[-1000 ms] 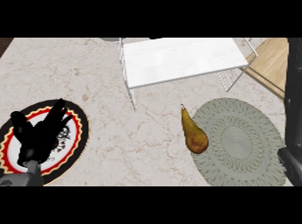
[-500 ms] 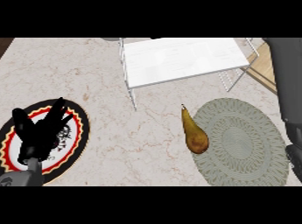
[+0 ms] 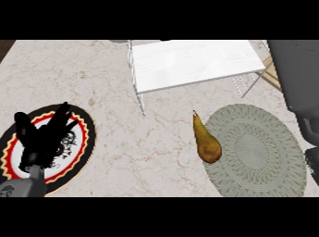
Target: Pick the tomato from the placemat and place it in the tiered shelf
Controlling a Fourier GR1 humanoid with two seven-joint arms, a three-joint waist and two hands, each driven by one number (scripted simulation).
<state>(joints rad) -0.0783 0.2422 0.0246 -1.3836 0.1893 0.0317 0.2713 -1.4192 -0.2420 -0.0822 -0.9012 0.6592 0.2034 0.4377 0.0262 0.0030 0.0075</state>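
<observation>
Head view
Fruit: a brown-yellow pear-shaped fruit (image 3: 206, 141), no tomato in sight, lies on the left edge of the round grey-green woven placemat (image 3: 257, 150).
Shelf: white wire-legged tiered shelf (image 3: 193, 62) stands behind the placemat, top bare.
Left hand: black left hand (image 3: 42, 139), fingers straight and spread, holding nothing, over a round black, red and yellow-rimmed plate (image 3: 80, 150).
Right hand: grey forearm at the right edge; fingers cannot be told.

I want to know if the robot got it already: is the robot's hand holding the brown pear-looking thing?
No, the pear-shaped fruit lies untouched at the placemat's left edge, while the left hand rests open over the plate.
</observation>
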